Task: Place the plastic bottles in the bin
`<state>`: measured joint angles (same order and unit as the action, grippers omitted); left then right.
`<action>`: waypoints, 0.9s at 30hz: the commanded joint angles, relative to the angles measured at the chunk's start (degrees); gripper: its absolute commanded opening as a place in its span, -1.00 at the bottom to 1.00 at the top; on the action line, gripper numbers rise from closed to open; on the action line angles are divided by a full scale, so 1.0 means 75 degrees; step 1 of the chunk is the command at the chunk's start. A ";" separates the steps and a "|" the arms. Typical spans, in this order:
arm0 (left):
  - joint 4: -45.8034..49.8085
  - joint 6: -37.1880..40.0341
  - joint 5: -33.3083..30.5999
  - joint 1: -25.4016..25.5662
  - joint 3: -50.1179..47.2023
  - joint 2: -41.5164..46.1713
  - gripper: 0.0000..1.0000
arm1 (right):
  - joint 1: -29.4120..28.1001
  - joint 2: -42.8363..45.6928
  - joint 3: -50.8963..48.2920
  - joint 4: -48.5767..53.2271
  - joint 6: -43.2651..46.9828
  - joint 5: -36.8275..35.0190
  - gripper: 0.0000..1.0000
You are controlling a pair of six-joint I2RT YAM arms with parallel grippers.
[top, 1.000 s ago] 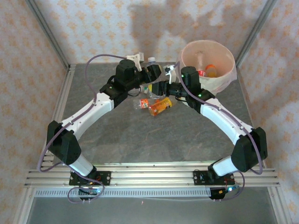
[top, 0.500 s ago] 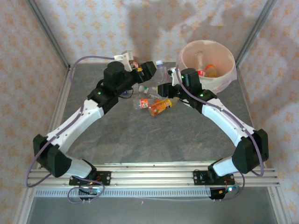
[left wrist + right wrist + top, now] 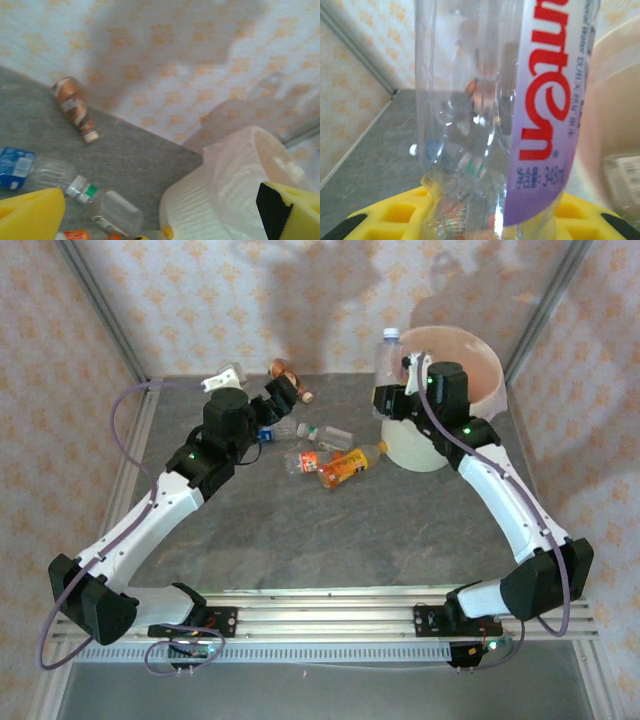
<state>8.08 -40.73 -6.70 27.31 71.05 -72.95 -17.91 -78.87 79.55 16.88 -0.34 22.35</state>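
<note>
Because the right fingers (image 3: 385,220) are shut tight on the low part of a clear bottle (image 3: 470,100), the job now is to get that bottle into the bin (image 3: 492,375) and let it go in the right spot. From above, the bottle stands up straight with its cap on top, right at the bin's left edge, and it looks to be beside the rim, not yet over the hole. A good way is to lift it a bit so its bottom does not bump the rim or catch the thin liner (image 3: 240,165), slide it over the pinkish inside, and only then open up. The left fingers (image 3: 30,215) are spread wide with nothing between them, and they hang above the other bottles, so that arm should wait out of the way. On the grey surface (image 3: 330,530) lie a brown bottle (image 3: 75,107) near the wall, a bottle with a blue label (image 3: 20,167), a clear one with a green band (image 3: 105,205) and an orange bottle (image 3: 345,467). The held bottle's label (image 3: 545,115) has big red letters running sideways, but the word is cut off, so I cannot read the whole name. Small purple print under it is in Chinese characters. The other labels are too small to read.
</note>
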 commanded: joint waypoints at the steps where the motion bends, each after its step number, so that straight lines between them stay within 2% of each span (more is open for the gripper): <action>1: 0.0399 -0.0328 -0.0422 -0.0126 -0.0051 -0.0103 1.00 | 0.0329 0.0041 0.0550 0.0198 0.0293 -0.0510 -0.38; 12: 0.0688 -0.0856 -0.0370 -0.0356 0.0019 -0.0453 1.00 | 0.1425 -0.0973 0.1955 0.1503 0.0703 -0.1458 -0.40; 16: 0.0878 -0.0929 -0.0392 -0.0411 0.0077 -0.0524 1.00 | 0.1837 -0.1273 0.2208 0.1907 0.0674 -0.1446 -0.40; 22: 0.1537 -0.1174 -0.0878 -0.0425 0.0345 -0.0635 1.00 | 0.2130 -0.1834 0.2729 0.2687 0.0870 -0.1619 -0.41; 27: 0.1630 -0.1132 -0.0897 -0.0430 0.0389 -0.0652 1.00 | 0.2130 -0.2127 0.3016 0.2949 0.0898 -0.1838 -0.39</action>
<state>17.89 -48.23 -10.85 24.58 72.27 -78.06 -2.04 -94.02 99.39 36.29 5.26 10.57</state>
